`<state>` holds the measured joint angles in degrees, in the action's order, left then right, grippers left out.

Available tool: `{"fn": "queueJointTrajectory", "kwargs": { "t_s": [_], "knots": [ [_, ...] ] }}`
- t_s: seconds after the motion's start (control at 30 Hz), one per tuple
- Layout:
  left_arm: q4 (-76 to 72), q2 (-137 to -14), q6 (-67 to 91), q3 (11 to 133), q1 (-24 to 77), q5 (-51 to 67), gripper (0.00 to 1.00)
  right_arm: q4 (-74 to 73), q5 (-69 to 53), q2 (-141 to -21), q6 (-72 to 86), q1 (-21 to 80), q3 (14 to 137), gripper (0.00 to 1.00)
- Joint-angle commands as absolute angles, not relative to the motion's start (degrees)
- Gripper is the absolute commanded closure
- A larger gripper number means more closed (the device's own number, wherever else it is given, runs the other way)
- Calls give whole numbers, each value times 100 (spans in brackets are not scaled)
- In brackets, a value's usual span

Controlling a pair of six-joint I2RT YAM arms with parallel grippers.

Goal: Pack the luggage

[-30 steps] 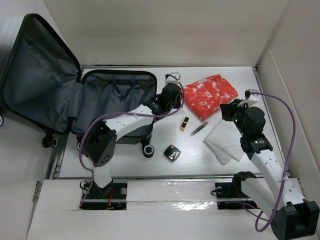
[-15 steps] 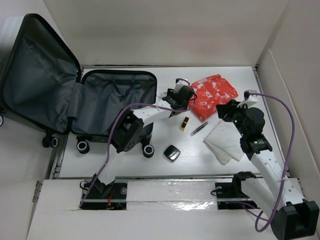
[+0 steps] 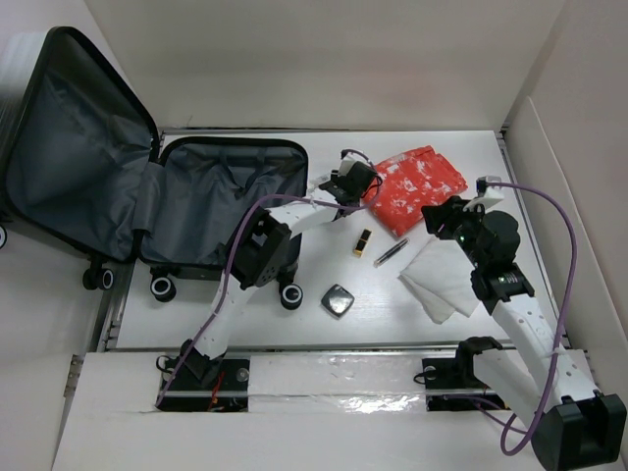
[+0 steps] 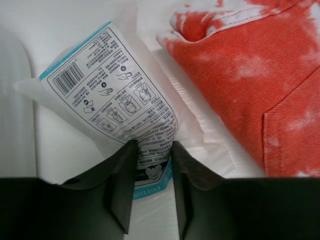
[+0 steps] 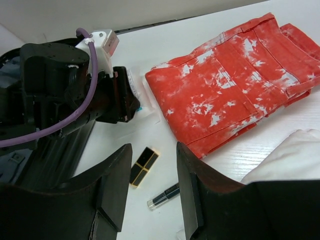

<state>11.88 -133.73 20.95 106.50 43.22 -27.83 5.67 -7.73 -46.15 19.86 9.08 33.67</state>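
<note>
Above the table, the open luggage (image 3: 196, 206) is seen at the far left, lid raised, with the left gripper (image 3: 355, 182) stretched beside a red bleached garment (image 3: 417, 182). At the left wrist, the jaws are shown narrowed onto the crumpled end of a white printed packet (image 4: 110, 95); pinched so near its edge, it could slip free or be snagged on the luggage rim. At the right wrist, the right gripper (image 5: 154, 147) is seen part open and empty, a lipstick (image 5: 144, 165) lying ahead, close enough to the left arm for a knock.
</note>
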Motion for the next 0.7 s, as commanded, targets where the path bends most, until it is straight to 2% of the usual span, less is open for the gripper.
{"fn": "queueJointTrajectory", "kwargs": {
  "t_s": [0.0,0.03,0.07,0.13,0.27,0.4,0.53,0.67],
  "knots": [
    [1152,-13491,2065,10618,4289,-2339,75,923,-888,-4491,1890,949,3366,53],
    [1090,-13474,2065,10504,4289,-2294,81,914,-809,-4465,1890,949,3358,53],
    [1038,-13456,2065,10459,4289,-2277,93,931,-756,-4456,1924,949,3340,53],
    [1020,-13299,2100,10285,4289,-2311,100,1010,-817,-4456,1942,949,3305,53],
    [634,-12570,2127,9774,4289,-2233,100,976,-932,-4482,1898,949,3340,53],
    [335,-11220,2057,9379,4351,-2268,100,1037,-1036,-4535,1925,949,3322,54],
    [-805,-9873,2039,8310,4351,-2197,100,1063,-976,-4553,1916,949,3314,54],
    [-1334,-8659,2170,7288,4272,-2741,100,1125,-1221,-4649,1916,949,3322,56]
  ]
}}
